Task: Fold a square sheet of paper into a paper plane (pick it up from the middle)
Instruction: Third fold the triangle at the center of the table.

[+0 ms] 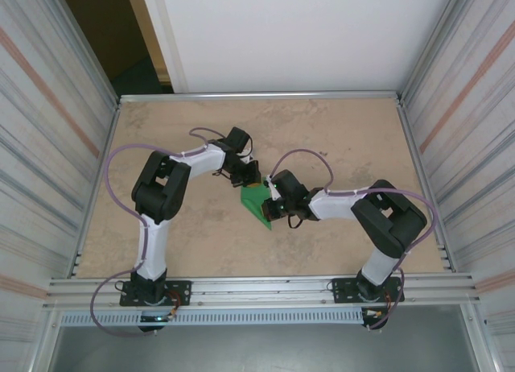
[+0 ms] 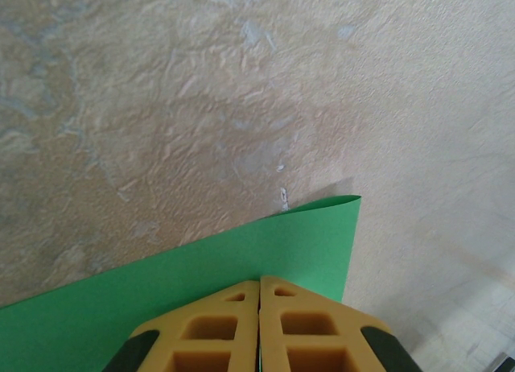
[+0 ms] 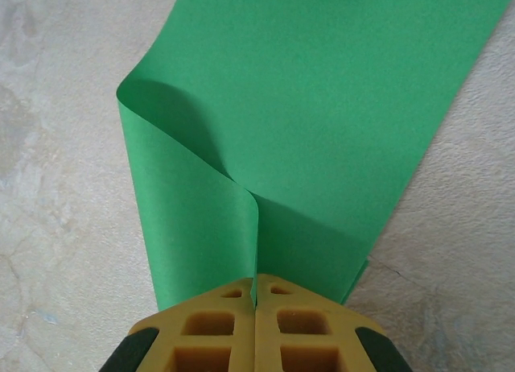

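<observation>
The right claw [image 3: 255,279] was pressed together on the square sheet of paper [image 3: 322,106], its yellow fingers [image 3: 209,316] meeting on a fold where the left part of the green sheet curled up and over into the seam between them. From that pinch the paper spread away from the claw as a broad plain band, its far end running out of the right wrist view, with a rounded, uncreased bend at the upper left. The left claw [image 2: 259,285] was likewise closed, its fingertips together on the sheet [image 2: 201,267] near one corner; that corner stood a little off the bench [image 2: 161,106] and cast a faint shadow on it. Seen from above, the two claws [image 1: 251,179] [image 1: 273,196] faced each other close together near the middle of the bench [image 1: 338,138], the green paper [image 1: 259,203] held between them, its lower part pointing toward the near edge.
</observation>
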